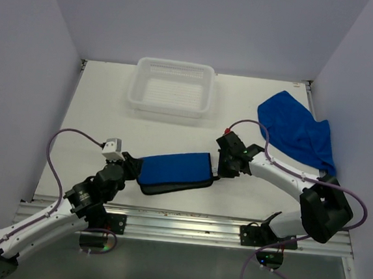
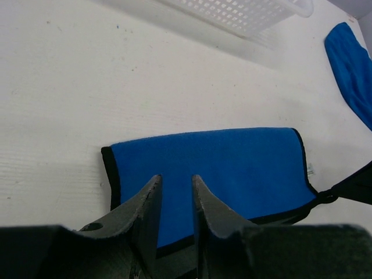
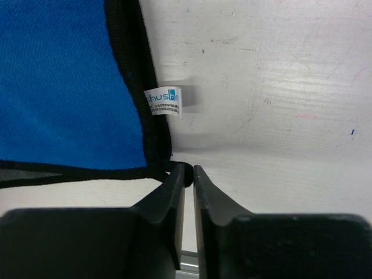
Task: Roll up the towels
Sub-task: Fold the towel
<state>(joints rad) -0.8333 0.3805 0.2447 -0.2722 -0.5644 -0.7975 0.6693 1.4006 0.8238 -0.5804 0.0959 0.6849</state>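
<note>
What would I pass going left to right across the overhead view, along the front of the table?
The left gripper, folded blue towel, right gripper, crumpled blue towel. The white basket is skipped: it overlaps the folded blue towel sideways.

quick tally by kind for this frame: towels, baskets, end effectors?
Blue towels: 2 (folded towel, crumpled towel)
White basket: 1
End effectors: 2 (left end effector, right end effector)
Total: 5
</note>
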